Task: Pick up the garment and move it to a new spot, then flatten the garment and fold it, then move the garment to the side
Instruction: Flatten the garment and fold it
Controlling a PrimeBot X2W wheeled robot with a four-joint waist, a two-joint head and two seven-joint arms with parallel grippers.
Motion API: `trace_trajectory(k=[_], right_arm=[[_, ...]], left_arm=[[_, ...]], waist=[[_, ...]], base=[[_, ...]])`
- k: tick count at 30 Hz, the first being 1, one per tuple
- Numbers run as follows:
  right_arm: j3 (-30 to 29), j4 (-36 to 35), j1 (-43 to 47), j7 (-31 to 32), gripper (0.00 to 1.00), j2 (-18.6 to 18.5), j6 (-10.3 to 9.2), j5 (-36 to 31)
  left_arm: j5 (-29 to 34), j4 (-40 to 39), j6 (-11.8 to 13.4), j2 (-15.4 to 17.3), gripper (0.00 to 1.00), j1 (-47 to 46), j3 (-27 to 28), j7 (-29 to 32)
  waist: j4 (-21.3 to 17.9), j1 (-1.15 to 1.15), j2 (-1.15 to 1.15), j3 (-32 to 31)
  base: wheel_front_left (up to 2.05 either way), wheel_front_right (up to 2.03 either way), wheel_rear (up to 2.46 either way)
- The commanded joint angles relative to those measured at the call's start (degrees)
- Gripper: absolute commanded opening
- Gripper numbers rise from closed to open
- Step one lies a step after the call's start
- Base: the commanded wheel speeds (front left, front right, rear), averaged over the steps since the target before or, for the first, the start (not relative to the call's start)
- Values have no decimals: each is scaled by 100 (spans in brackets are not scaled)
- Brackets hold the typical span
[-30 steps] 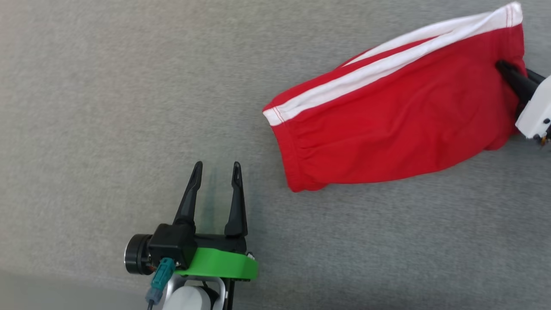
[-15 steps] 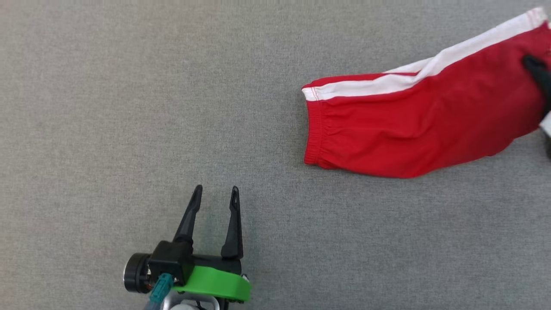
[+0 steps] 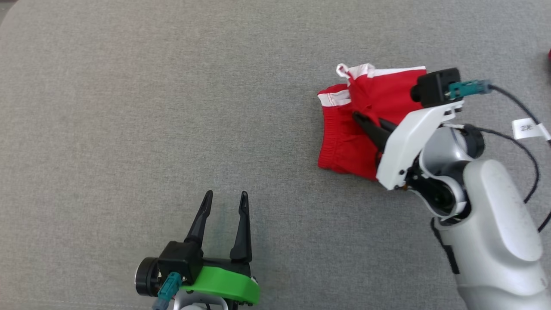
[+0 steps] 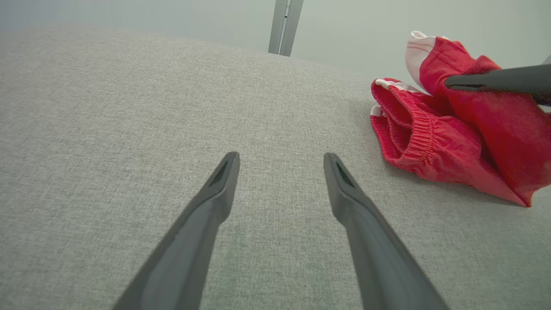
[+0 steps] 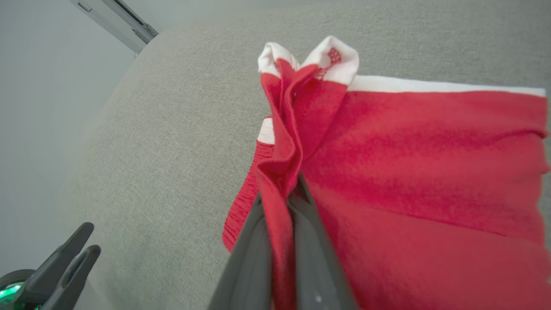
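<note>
Tabletop (image 3: 129,107): right gripper (image 3: 357,117) tight on garment (image 3: 340,142)

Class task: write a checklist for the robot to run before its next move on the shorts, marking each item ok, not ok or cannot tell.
1. Right gripper shut on shorts: ok, a red fold is pinched in it.
2. Left gripper open and apart from the shorts: ok.
3. Shorts lying flat: not ok, the pinched edge stands up bunched.
4. Folded edges lined up: cannot tell, the right arm hides part.
5. Shorts on the table: ok for what shows.
</note>
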Motion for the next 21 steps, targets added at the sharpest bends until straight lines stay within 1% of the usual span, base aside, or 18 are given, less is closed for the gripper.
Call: trace_trajectory(k=[1,5,7,8,9,10,11,12,16,18,21], right_arm=[[11,116,-48,-96,0,86,2,-87],[48,478,-154,-294,0,277,2,-248],[-19,658,-201,-442,22,309,2,-262],[-2,737,-218,-491,16,324,1,-264],[11,829,-244,-593,15,330,2,-109],[32,917,-296,-728,24,333,2,45],[58,975,-344,-866,40,332,2,211],[105,1067,-392,-1034,100,333,2,426],[418,1361,-496,-1614,100,336,2,1403],[575,1435,-518,-1851,100,329,2,1722],[695,1382,-413,-2173,100,326,2,1982]], left_arm=[[-13,27,41,22,100,-69,20,-14],[-18,89,53,21,100,-31,60,-14],[-30,108,53,21,100,-12,66,-14],[-33,118,51,21,100,-1,63,-14],[-38,124,50,21,100,7,54,-14],[-41,130,53,21,100,6,42,-14],[-47,137,54,21,100,2,30,-14],[-47,142,48,21,100,-8,15,-14],[-25,175,54,21,100,43,34,-14],[0,191,56,21,100,116,102,-14],[81,212,52,21,100,234,237,-14]], waist=[[70,0,0,-16],[104,0,0,-64],[113,0,0,-87],[115,0,0,-107],[118,0,0,-124],[117,0,0,-137],[115,0,0,-147],[113,0,0,-164],[62,0,0,-294],[-3,0,0,-389],[-148,0,0,-550]], base=[[0,0,0],[0,0,0],[0,0,0],[0,0,0],[0,0,0],[0,0,0],[0,0,0],[0,0,0],[0,0,0],[0,0,0],[0,0,0]])
